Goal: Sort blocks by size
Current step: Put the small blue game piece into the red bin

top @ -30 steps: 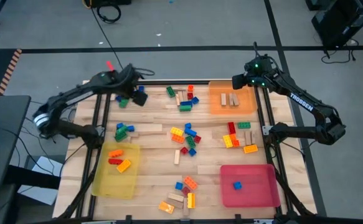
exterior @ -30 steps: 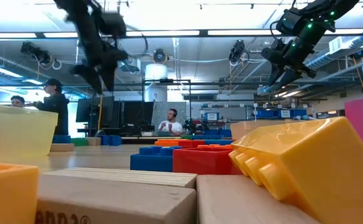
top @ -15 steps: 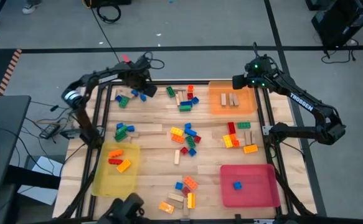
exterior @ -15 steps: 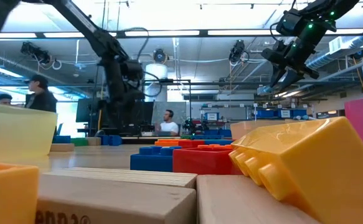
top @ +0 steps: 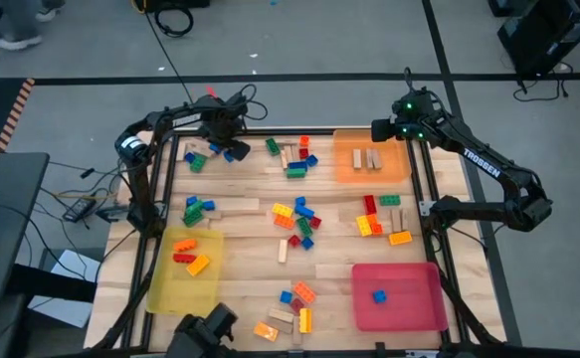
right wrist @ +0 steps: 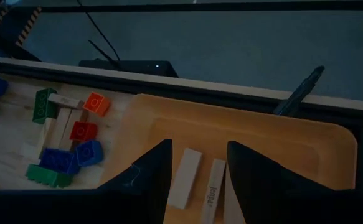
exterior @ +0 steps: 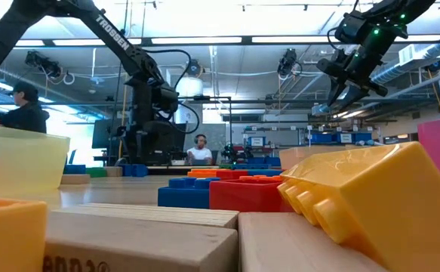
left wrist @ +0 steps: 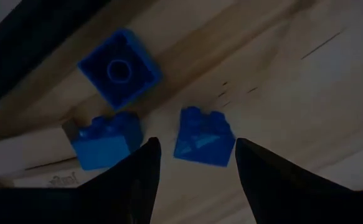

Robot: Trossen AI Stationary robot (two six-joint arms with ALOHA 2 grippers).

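Grey workshop floor surrounds the wooden desk point(top: 240, 288), where blocks point(top: 295, 221) lie scattered and a few sit in the yellow tray point(top: 183, 283), orange tray point(top: 367, 171) and red tray point(top: 424, 306). Within the last second the left hand point(left wrist: 193, 167) has swung in to the far left corner and come down, its fingers spread and empty, either side of a small blue brick point(left wrist: 203, 136) (two more blue ones lie beside it). A pick looks imminent. The right hand point(right wrist: 197, 163) hovers part open, holding nothing, above the orange tray's wooden pieces point(right wrist: 197, 177).
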